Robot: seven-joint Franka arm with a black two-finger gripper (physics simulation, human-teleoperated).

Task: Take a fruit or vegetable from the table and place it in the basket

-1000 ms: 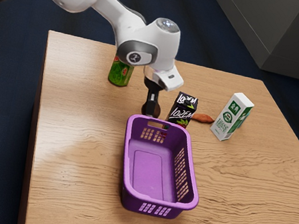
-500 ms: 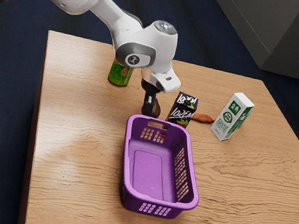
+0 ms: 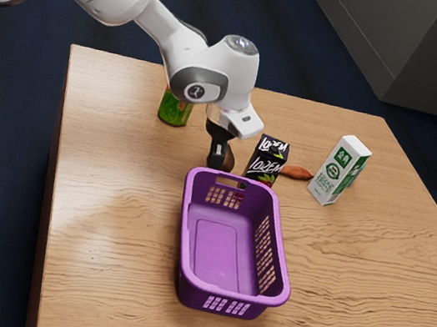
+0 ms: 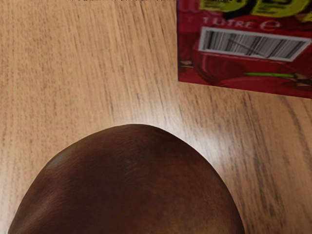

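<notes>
Right of the frame's centre I count two cartons, one black carton [image 3: 267, 160] and one white carton [image 3: 338, 171], with one sweet potato [image 3: 296, 173] between; one green can [image 3: 175, 108], upper left; one brown fruit [image 4: 131, 190] and one basket [image 3: 223, 257], middle.

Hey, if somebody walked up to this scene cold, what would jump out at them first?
Probably the bright purple basket, set on the wood-topped table in the exterior view. Next, the white arm coming in from that view's upper left, its black gripper down just beyond the basket. In the wrist view, it's the big brown rounded thing at the lower edge.
</notes>
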